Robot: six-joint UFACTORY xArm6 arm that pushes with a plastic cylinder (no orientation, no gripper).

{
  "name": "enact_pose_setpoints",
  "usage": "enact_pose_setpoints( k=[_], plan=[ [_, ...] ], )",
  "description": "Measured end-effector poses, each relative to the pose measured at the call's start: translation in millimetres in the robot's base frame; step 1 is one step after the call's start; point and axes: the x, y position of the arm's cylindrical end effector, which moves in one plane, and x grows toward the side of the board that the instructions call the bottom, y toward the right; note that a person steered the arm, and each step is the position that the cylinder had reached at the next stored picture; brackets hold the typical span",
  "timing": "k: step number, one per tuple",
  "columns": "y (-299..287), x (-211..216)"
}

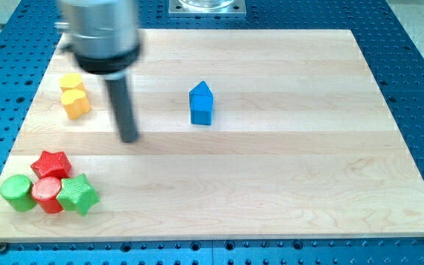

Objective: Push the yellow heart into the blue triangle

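Nearest the camera, at the tabletop's [271, 184] lower-left corner, cluster a green star [77, 195], red star [52, 163], green cylinder [17, 192] and red cylinder [47, 193]. Up the tabletop's left side, the yellow heart [73, 96] sits apart from the blue triangle [202, 103], which lies near centre. My tip [128, 138], seemingly touching neither, stands between them, nearer the heart; no jaws exist on this rod.

The worktop [271, 184] is pale striped wood on a blue perforated base [418, 59]. Yellow heart [73, 96], blue triangle [202, 103], red star [52, 163], red cylinder [47, 193], green cylinder [17, 192], green star [77, 195]; a dark rod ends in my tip [129, 138].
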Motion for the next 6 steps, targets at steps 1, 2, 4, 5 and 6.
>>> enact_pose_setpoints(
  k=[1,2,4,5,6],
  plan=[
    [-124.3,-4.3],
    [-79.5,-49.8],
    [122.3,-54.5],
    [80.3,-67.1],
    [90.9,-83.5]
  ],
)
